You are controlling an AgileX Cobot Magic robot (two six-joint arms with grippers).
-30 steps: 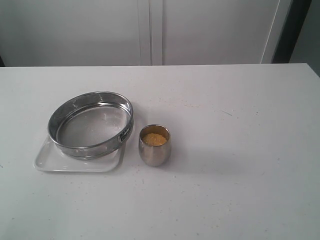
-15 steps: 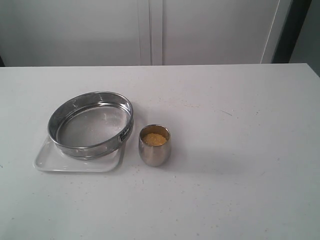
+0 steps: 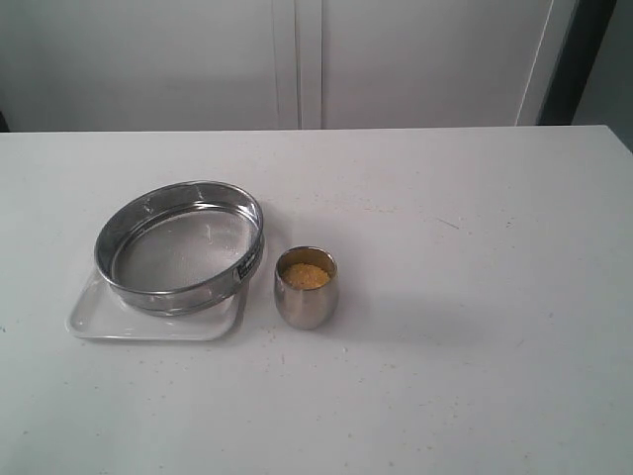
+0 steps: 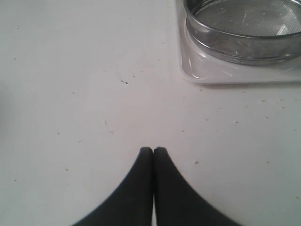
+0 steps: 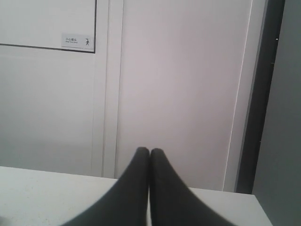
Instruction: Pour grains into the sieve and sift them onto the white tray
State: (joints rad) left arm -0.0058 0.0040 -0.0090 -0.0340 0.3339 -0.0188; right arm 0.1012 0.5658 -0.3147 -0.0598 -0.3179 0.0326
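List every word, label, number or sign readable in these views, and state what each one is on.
Nothing can be read outright.
Black label on the side of the sieve: pale print, too small to read.
White sign on the wall panel: small characters and a figure pictogram, too blurred to read.
Steel cup, white tray, table: no markings visible.

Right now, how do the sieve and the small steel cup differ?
The sieve is wide and shallow; the steel cup is narrow and deep. The sieve shows no grains on its mesh, while the steel cup holds the golden grains. The sieve sits on the white tray; the steel cup stands on the table beside it. Both are round, shiny steel.
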